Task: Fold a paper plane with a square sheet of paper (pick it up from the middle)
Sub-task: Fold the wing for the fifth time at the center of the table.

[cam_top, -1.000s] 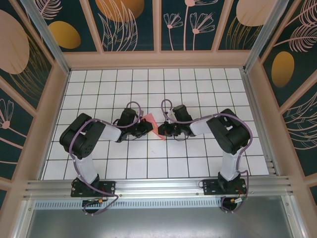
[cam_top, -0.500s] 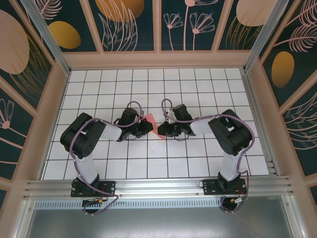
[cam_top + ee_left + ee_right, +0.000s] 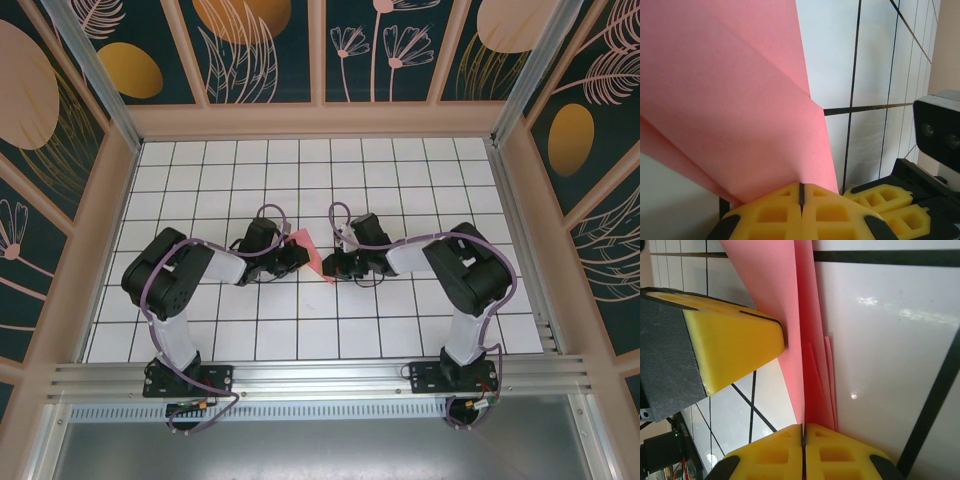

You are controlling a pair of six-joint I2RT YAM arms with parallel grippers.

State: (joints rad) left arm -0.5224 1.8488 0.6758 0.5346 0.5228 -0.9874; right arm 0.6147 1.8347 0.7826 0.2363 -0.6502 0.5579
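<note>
The pink-red sheet of paper point(image 3: 310, 254) is folded into a slim wedge of several layers and is held up on edge over the board's middle. My left gripper point(image 3: 297, 258) is shut on its left side. In the left wrist view the paper point(image 3: 730, 100) rises from the closed yellow fingertips point(image 3: 801, 192). My right gripper point(image 3: 331, 264) is shut on the right side. There the stacked folds point(image 3: 812, 340) run straight out of its closed tips point(image 3: 803, 432). The two grippers face each other, a few centimetres apart.
The white gridded board point(image 3: 400, 180) lies under both arms, walled by wooden frames with dark flowered panels point(image 3: 260, 50). The left gripper's yellow finger point(image 3: 735, 347) shows close beside the paper in the right wrist view. The right gripper's fingers point(image 3: 885, 200) show in the left wrist view.
The right arm has shifted a touch to the right. The paper stays held between both grippers in nearly the same place.
</note>
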